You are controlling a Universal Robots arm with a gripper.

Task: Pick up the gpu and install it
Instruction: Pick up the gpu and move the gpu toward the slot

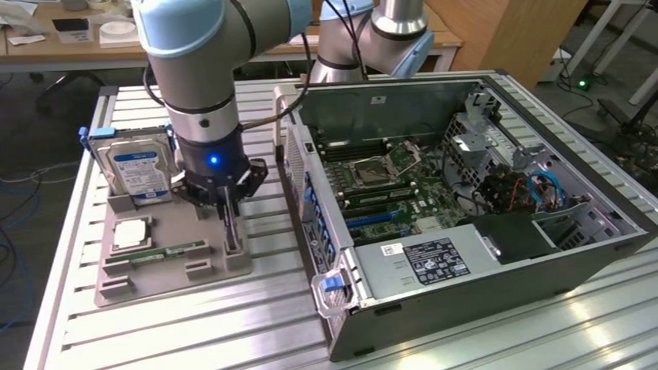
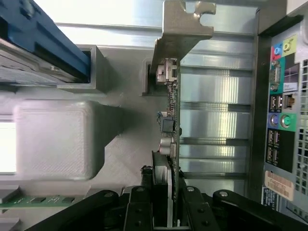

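Card in hand: the gripper point(image 1: 228, 206) is clamped on the upper edge of the gpu point(image 2: 171, 120). The card stands on edge in a slot of the grey holder point(image 1: 180, 220) on the table point(image 1: 206, 331), beside the open computer case point(image 1: 494, 308). So narrow a hold could let the card pivot or slip, and a tilted pull might jam it in the slot (a judgement). Edge-on, the board is thin and green, studded with small components, with a hooked silver bracket point(image 2: 180, 24).
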